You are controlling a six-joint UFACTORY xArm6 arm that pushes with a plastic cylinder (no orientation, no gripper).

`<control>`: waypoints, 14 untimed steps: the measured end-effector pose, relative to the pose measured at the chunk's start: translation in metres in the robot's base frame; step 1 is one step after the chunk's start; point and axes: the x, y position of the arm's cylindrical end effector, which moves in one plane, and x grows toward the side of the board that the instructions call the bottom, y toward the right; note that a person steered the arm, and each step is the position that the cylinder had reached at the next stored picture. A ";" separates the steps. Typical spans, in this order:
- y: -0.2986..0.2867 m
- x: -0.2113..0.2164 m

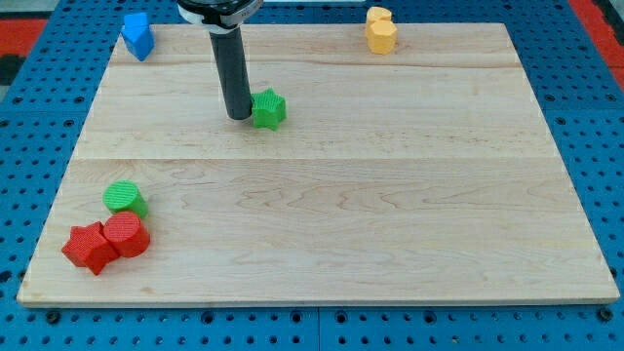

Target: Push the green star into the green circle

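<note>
The green star (269,108) lies on the wooden board (390,214) in the upper middle-left. My tip (239,117) stands right against the star's left side, touching or nearly touching it. The green circle (125,198) sits far off at the lower left of the board, down and to the left of the star and the tip.
A red cylinder (127,235) and a red star (89,248) sit together just below the green circle, touching it or nearly so. A blue block (137,35) is at the top left edge. A yellow block (380,30) is at the top right.
</note>
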 end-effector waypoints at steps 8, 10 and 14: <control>-0.053 0.095; -0.055 0.062; -0.018 0.011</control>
